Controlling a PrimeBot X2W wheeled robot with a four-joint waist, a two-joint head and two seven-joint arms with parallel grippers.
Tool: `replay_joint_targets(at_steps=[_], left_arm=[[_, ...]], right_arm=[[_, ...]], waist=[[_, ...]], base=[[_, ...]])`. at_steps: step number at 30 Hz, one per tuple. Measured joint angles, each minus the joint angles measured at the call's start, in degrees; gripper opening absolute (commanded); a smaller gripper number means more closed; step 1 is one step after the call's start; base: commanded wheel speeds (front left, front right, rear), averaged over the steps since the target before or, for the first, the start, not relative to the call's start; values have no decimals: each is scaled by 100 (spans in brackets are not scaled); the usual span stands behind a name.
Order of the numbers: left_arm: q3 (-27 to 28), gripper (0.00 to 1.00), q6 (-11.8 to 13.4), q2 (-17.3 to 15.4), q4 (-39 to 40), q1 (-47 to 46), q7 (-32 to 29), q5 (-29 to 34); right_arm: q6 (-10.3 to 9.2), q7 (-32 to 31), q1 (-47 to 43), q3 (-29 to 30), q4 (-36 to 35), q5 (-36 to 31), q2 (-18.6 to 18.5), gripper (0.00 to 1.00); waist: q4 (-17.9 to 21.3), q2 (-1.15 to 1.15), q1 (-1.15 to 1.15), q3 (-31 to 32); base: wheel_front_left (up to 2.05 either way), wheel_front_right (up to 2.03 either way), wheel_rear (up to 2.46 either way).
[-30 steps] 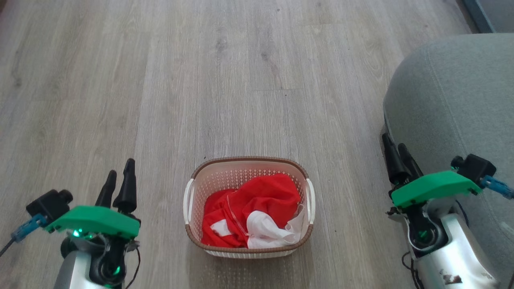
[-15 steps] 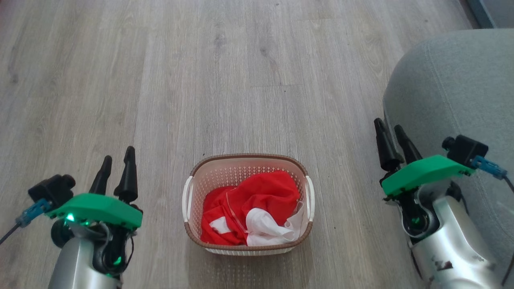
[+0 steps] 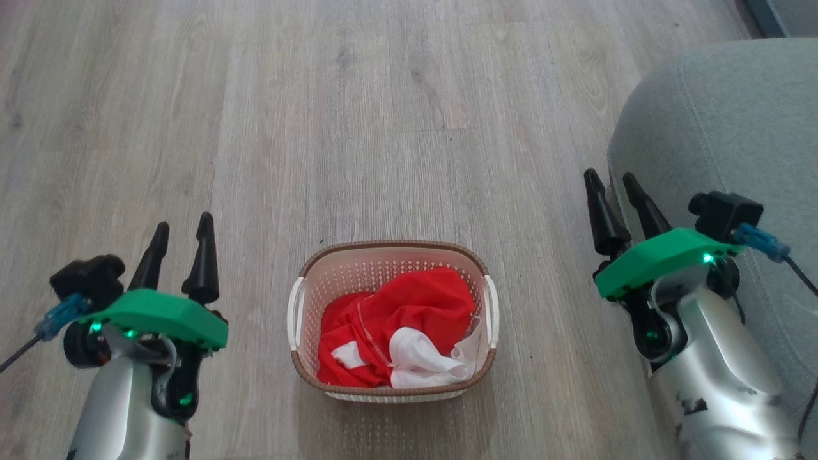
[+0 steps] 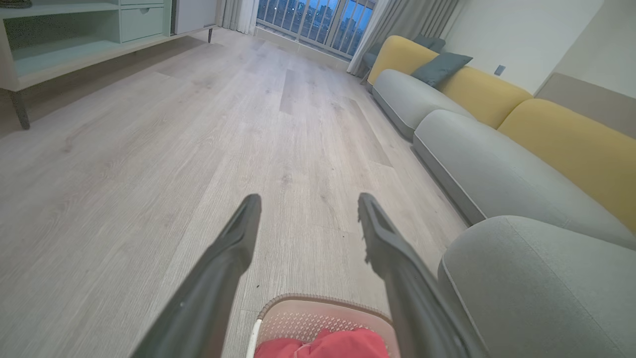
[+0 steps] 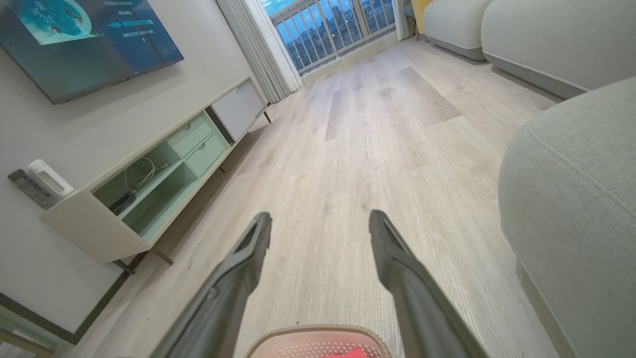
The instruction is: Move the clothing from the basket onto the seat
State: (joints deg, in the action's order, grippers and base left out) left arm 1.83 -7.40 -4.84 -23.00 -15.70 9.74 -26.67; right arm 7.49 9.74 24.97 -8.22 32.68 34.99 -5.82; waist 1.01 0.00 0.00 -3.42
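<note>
Head view: one basket (image 3: 391, 245) holds red-and-white clothing (image 3: 415, 303); left gripper (image 3: 184, 220) and right gripper (image 3: 608, 174) fingers spread, empty.

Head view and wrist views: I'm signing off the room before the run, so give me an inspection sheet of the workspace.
Surface: pale wood-plank floor; the basket stands on it.
Job's things: red and white clothing heaped in the basket; grey-green seat at the robot's right, no clothing on its visible part.
Clutter: nothing seen.
Grippers: left claw open, empty, left of the basket; right claw open, empty, beside the seat.
Cables: left wrist cable and right wrist cable run out of frame.
Surroundings: yellow-backed sofa, wall TV, low cabinet, balcony window.
</note>
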Motion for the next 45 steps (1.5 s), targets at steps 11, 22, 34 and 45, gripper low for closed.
replay_joint_targets(at_steps=[11, 22, 34, 45], left_arm=[[13, 100, -1, -3, -34, -206, 153, 739], [214, 100, -1, 0, -241, -370, 348, 1499], [335, 100, -2, 82, -314, -412, 454, 1991], [345, 100, -2, 108, -389, -401, 454, 2029]], right_arm=[[0, 170, 299, -118, 130, -636, -51, 100], [1, 350, 524, -62, 318, -1432, -81, 100], [1, 471, 616, 226, 335, -2031, -98, 100], [1, 472, 599, 388, 236, -2090, -82, 100]], waist=[[13, 0, 0, -39], [26, 0, 0, -63], [48, 0, 0, -29], [67, 0, 0, -11]], base=[[0, 0, 0], [0, 0, 0], [0, 0, 0], [0, 0, 0]])
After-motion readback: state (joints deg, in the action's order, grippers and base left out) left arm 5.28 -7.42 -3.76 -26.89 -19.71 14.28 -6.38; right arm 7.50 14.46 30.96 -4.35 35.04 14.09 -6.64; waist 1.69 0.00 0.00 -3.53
